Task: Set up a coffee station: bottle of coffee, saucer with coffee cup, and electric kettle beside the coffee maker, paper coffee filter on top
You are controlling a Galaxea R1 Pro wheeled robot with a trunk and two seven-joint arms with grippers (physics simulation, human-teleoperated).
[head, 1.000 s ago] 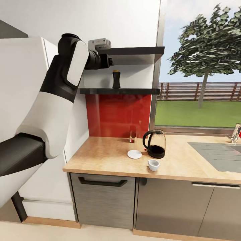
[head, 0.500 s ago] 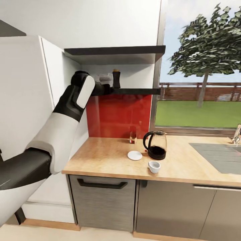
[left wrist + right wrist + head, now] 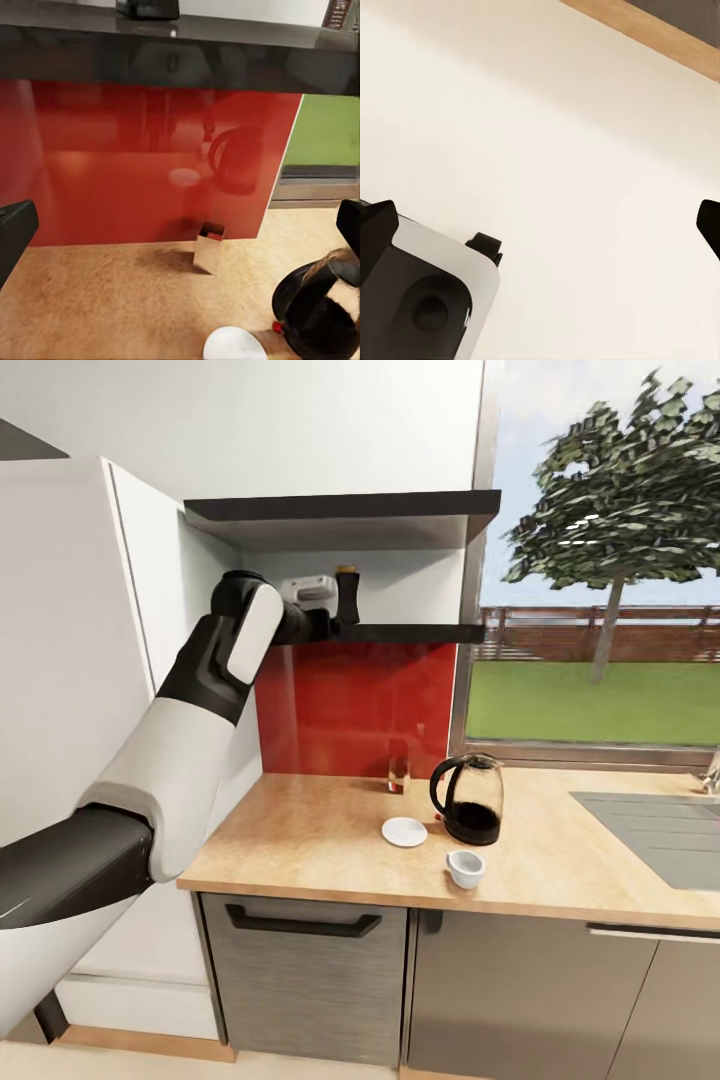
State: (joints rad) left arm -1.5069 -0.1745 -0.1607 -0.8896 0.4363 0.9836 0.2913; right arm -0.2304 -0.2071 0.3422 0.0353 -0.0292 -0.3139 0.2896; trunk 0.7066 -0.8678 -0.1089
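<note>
The dark coffee bottle (image 3: 347, 595) with a tan cap stands upright on the lower black shelf (image 3: 400, 632); its base (image 3: 148, 7) shows in the left wrist view. My left gripper (image 3: 324, 624) is raised to the shelf's front edge, just left of the bottle, open and holding nothing, with both fingers (image 3: 15, 234) spread wide. Down on the wooden countertop (image 3: 300, 830) stand a glass kettle (image 3: 470, 800) with a black base, a white saucer (image 3: 404, 831) and a white cup (image 3: 465, 868). My right gripper (image 3: 540, 225) hangs open over the pale floor.
A small clear holder (image 3: 398, 772) stands against the red backsplash (image 3: 350, 705). An upper shelf (image 3: 340, 510) hangs above the bottle. A tall white cabinet (image 3: 70, 640) is at the left, a sink (image 3: 660, 830) at the right. The robot's base (image 3: 427, 300) is below the right gripper.
My left arm dropped from the upper shelf's height to the lower shelf's edge beside the bottle, then held there. The head view has shifted slightly.
</note>
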